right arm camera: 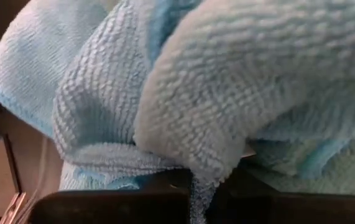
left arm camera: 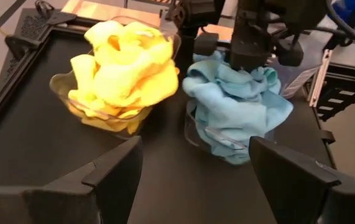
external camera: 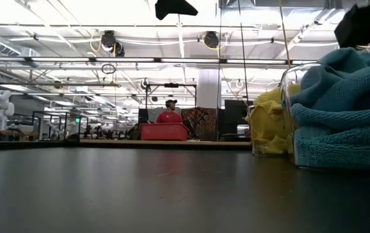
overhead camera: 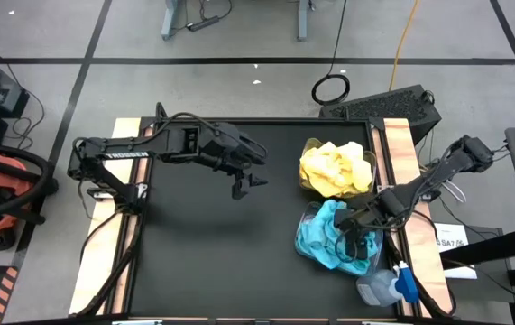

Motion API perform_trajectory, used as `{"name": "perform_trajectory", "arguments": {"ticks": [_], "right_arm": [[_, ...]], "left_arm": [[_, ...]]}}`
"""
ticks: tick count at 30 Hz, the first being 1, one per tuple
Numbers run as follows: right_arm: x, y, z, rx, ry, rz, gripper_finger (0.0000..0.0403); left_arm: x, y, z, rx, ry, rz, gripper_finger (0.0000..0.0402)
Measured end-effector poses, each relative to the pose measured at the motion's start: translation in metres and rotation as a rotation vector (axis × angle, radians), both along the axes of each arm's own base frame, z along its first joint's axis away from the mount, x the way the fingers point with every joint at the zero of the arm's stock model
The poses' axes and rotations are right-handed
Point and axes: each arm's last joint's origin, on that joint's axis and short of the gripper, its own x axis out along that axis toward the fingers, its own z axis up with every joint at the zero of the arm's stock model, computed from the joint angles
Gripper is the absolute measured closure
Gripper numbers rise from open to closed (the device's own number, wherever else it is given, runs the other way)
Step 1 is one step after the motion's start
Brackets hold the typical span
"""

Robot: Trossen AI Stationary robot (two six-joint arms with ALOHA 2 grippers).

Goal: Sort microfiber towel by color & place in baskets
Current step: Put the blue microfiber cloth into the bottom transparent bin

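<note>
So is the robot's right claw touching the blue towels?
Touching. The right wrist view shows the right gripper shut, pinching a fold of the teal towels; the left wrist view shows it pressed into them.

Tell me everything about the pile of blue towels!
The blue towels are soft, fuzzy teal cloths with a ribbed, looped weave, crumpled into a heap that fills their clear bin and bulges over its rim. The bin sits on the black table beside the bin of yellow towels. The right gripper is shut and presses down into the top of the pile.
</note>
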Motion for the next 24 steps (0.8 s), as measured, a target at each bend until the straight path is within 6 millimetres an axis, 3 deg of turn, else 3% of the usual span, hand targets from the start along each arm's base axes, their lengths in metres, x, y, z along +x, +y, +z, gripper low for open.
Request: {"name": "perform_trajectory", "arguments": {"ticks": [9, 19, 24], "right_arm": [[-0.002, 0.000, -0.038, 0.011, 0.032, -0.043, 0.0399], [-0.002, 0.000, -0.046, 0.006, 0.032, -0.031, 0.0397], [-0.002, 0.001, -0.047, 0.015, 0.034, -0.033, 0.0367]], "left_arm": [[-0.003, 0.015, -0.003, -0.002, 0.034, 0.043, 0.0103], [-0.004, 0.021, -0.003, 0.002, 0.035, 0.057, 0.0103], [-0.004, 0.020, -0.004, 0.013, 0.046, 0.048, 0.0103]]}}
